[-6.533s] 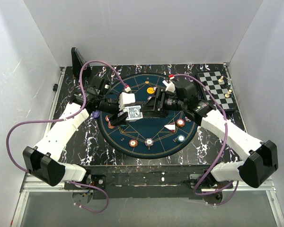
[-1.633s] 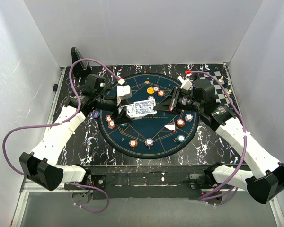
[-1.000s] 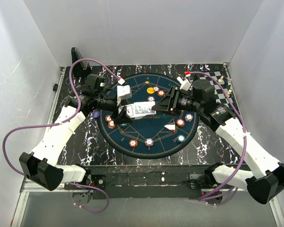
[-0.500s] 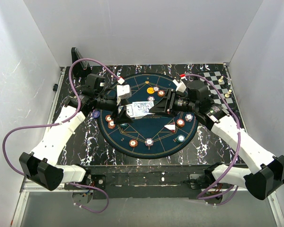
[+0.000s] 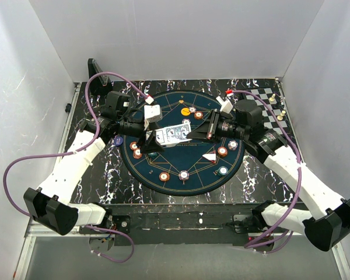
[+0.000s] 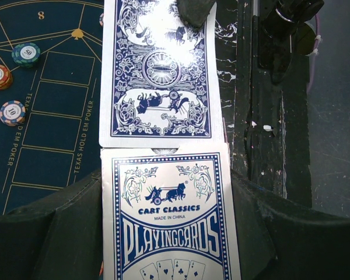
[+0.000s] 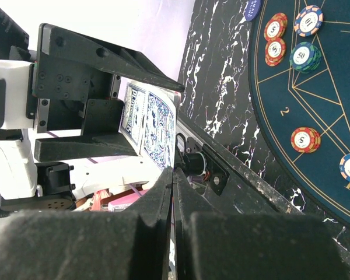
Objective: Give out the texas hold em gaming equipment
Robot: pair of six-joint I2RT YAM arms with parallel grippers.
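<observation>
A white-and-blue playing card box (image 6: 169,233) sits upright between the fingers of my left gripper (image 6: 166,221), which is shut on it above the round mat (image 5: 163,160). A blue-backed card (image 6: 157,70) sticks out of the box's top. My right gripper (image 7: 174,175) is shut on that card's far end, with the fingertip (image 6: 192,9) showing in the left wrist view. From above, the card (image 5: 178,130) bridges both grippers. Striped poker chips (image 5: 222,151) and a red-white triangle marker (image 5: 210,156) lie on the mat.
More chips (image 5: 164,175) lie near the mat's front and left rims, and a yellow disc (image 5: 186,111) at its back. A blue disc (image 5: 118,140) lies off the mat on the left. A chessboard (image 5: 268,105) with small pieces stands at the back right.
My right gripper has closed on the end of the card and shifted slightly right. The left gripper has kept still with the box.
</observation>
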